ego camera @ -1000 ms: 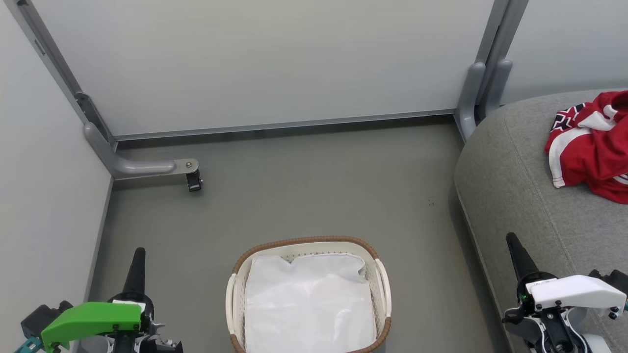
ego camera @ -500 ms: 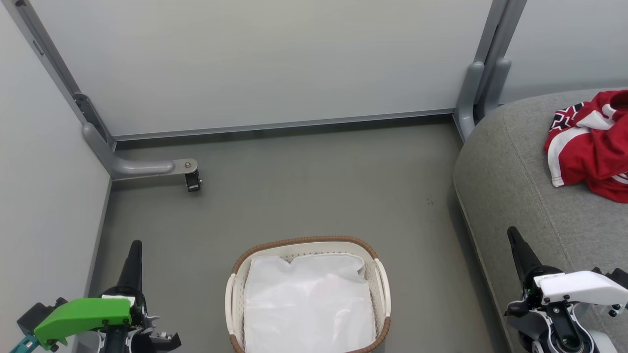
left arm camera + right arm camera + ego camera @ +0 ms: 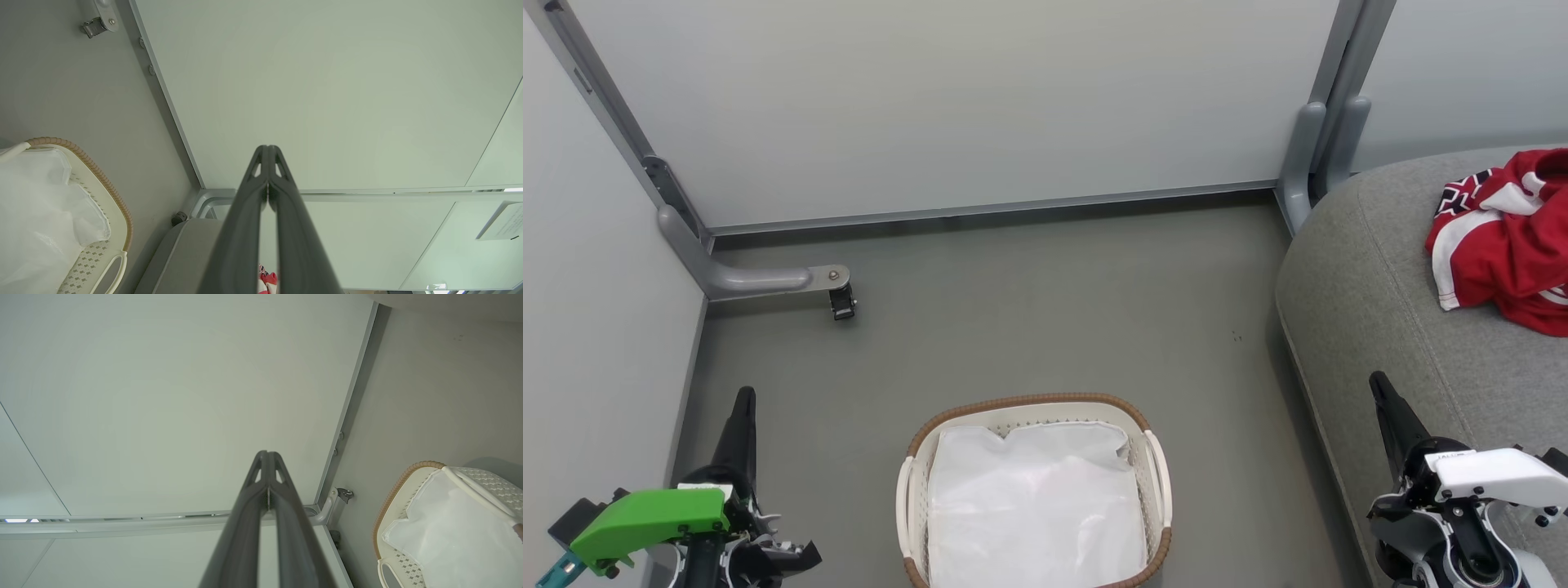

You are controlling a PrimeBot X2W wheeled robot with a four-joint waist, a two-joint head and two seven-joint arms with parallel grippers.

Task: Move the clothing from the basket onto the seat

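Red clothing (image 3: pixel 1507 241) with white stripes lies crumpled on the grey seat (image 3: pixel 1372 318) at the right; a sliver of the clothing (image 3: pixel 267 281) shows in the left wrist view. The white basket (image 3: pixel 915 474) with its brown rim stands on the floor at bottom centre and holds a flat white sheet (image 3: pixel 1033 506). My left gripper (image 3: pixel 743 396) is shut and holds nothing, low at the left of the basket. My right gripper (image 3: pixel 1378 380) is shut with nothing in it, over the seat's front edge. The shut tips of my left gripper (image 3: pixel 268 148) and right gripper (image 3: pixel 267 453) point at pale walls.
Pale partition panels close off the back and left. A grey bracket foot with a caster (image 3: pixel 841 302) sticks out onto the floor at the left. A grey post (image 3: pixel 1311 155) stands beside the seat. Grey floor (image 3: pixel 1045 310) lies between the wall and the basket.
Both grippers have drifted slightly: the left one up and to the left, the right one a little upward. The basket and clothing lie as before.
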